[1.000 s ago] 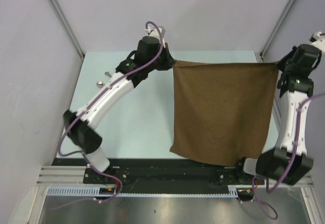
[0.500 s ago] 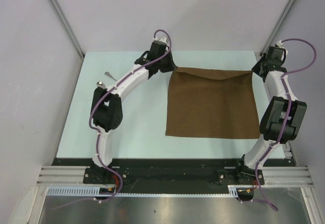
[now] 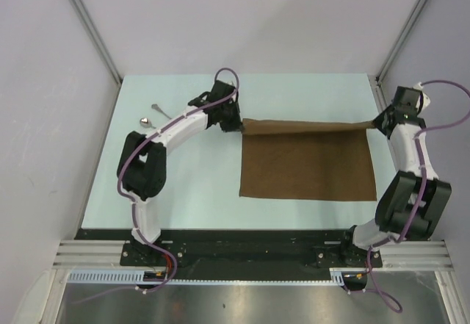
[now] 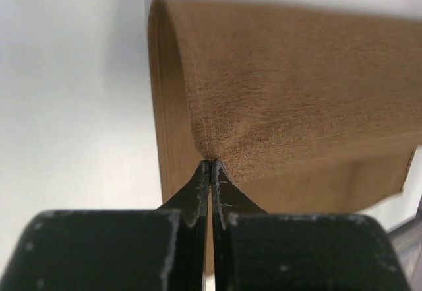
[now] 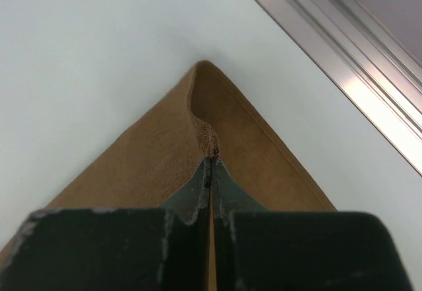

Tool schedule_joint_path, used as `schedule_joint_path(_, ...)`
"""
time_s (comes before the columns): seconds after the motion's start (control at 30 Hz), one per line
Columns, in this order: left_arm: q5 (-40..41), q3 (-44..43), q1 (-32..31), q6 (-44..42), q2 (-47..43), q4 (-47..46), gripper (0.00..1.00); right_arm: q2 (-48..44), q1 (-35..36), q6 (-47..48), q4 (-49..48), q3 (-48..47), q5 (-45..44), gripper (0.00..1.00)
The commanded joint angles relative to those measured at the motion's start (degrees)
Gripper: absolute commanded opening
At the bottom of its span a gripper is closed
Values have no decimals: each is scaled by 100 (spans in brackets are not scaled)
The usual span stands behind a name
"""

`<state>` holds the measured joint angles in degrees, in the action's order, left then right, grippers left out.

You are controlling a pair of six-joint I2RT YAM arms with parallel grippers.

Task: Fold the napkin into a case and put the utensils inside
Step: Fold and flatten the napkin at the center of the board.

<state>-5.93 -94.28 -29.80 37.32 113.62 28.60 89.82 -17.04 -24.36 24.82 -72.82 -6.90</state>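
The brown napkin (image 3: 305,164) lies on the pale table, its far edge lifted and curling toward the near side. My left gripper (image 3: 241,126) is shut on the far left corner of the napkin (image 4: 277,86). My right gripper (image 3: 376,123) is shut on the far right corner of the napkin (image 5: 151,165). In both wrist views the fingertips pinch a small bit of cloth, with the lower layer beneath. The utensils lie at the far left of the table: a fork (image 3: 158,108) and a spoon (image 3: 145,121), partly hidden behind the left arm.
The table (image 3: 191,184) ends at a black rail (image 3: 242,245) near the arm bases. Grey walls and metal posts (image 3: 88,26) close in the left, right and far sides. A metal rail (image 5: 356,60) runs beside the right corner.
The napkin hung in the air a second ago; it has since been laid flat, and both grippers now pull its far edge toward the near side, starting a fold.
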Motion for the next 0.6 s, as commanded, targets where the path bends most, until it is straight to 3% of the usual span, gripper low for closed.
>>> schedule_joint_path(0.0, -215, 849, -227, 144, -815, 172, 0, -1018, -195, -306, 348, 873, -758, 0)
schedule_joint_path(0.27, -118, 2193, -869, 108, -1238, -134, 0, -1800, -475, -745, 594, 2472, -1174, 0)
schedule_joint_path(0.57, 329, 2572, -1186, 47, -1474, -56, 0, -2249, -590, -921, 831, 3195, -998, 0)
